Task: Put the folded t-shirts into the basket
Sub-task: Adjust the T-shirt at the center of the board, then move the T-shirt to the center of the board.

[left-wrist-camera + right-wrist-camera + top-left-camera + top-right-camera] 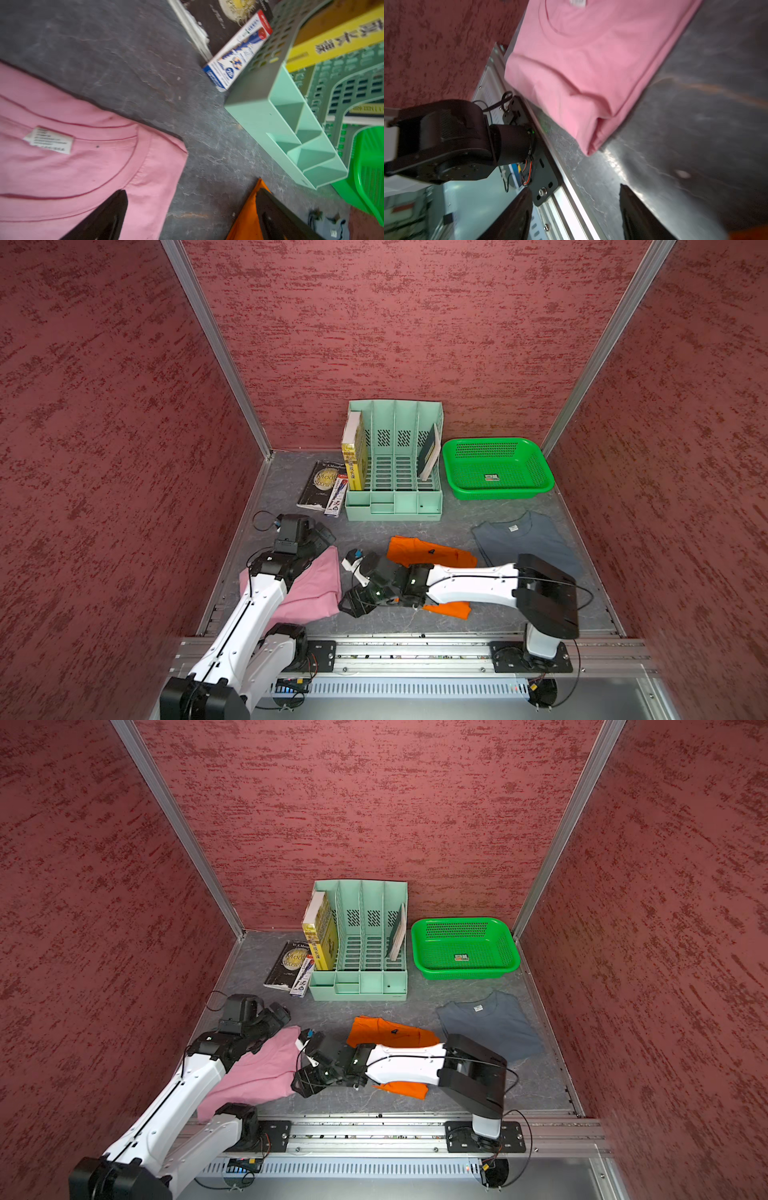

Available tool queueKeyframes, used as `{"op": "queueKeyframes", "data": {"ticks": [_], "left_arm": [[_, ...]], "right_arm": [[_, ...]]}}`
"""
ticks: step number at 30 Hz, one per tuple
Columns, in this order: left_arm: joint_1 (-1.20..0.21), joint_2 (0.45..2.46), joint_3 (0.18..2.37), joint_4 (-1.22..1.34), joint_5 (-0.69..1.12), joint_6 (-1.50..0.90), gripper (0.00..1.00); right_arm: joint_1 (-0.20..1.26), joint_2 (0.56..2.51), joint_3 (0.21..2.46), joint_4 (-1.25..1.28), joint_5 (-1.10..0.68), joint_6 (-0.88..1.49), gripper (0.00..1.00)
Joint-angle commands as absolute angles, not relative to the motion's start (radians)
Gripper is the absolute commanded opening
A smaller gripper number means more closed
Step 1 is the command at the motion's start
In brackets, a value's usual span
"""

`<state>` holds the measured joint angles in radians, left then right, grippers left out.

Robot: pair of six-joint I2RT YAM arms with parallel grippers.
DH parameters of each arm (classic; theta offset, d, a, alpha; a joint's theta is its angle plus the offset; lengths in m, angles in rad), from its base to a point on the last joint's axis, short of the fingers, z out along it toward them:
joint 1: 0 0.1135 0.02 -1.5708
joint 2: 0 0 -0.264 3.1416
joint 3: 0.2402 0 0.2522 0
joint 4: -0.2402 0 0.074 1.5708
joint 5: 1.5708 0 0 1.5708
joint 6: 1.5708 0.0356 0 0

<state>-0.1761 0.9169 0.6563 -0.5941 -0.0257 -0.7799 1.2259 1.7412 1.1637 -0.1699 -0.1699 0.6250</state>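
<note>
Three folded t-shirts lie on the grey table. The pink t-shirt [309, 589] is at the front left, under my left arm. My right arm crosses the orange t-shirt [428, 556] in the middle and hides part of it. At the right lies the grey-blue t-shirt [523, 539]. The green basket [498, 492] stands empty at the back right. My left gripper [192, 191] is open over bare table, one finger above the pink t-shirt [72, 155], the other above the table. My right gripper [575, 188] is open and empty, low by the pink t-shirt's [591, 62] front corner.
A mint-green file organizer [395, 472] with upright books stands at the back middle, beside the basket. A black book [320, 485] and a pen box [336, 497] lie to its left. An aluminium rail [415, 651] runs along the front edge. Red walls enclose three sides.
</note>
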Motion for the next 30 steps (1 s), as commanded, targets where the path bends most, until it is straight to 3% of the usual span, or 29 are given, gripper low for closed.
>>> {"op": "queueKeyframes", "data": {"ticks": [1,7,10,15,21,24,30], "left_arm": [[-0.264,0.935,0.703,-0.525,-0.053,-0.734,1.00],[-0.442,0.992,0.721,-0.411,-0.065,-0.663,1.00],[-0.546,1.046,0.729,-0.343,-0.100,-0.629,1.00],[-0.665,1.188,0.732,-0.238,-0.109,-0.567,1.00],[-0.847,1.458,0.862,-0.280,-0.115,-0.450,1.00],[-0.890,1.578,0.862,-0.209,-0.081,-0.498,0.99],[-0.924,1.712,0.799,-0.130,-0.074,-0.693,0.96]], "right_arm": [[1.190,1.647,1.210,-0.494,0.172,0.574,0.78],[1.000,1.535,1.177,-0.756,0.357,0.668,0.88],[0.900,1.484,1.084,-0.714,0.243,0.683,0.86],[0.883,1.493,0.944,-0.554,-0.029,0.664,0.82],[0.754,1.410,0.832,-0.639,0.073,0.788,0.81],[0.653,1.308,0.768,-0.625,0.054,0.805,0.84],[0.439,1.155,0.775,-0.673,0.188,0.775,0.88]]}}
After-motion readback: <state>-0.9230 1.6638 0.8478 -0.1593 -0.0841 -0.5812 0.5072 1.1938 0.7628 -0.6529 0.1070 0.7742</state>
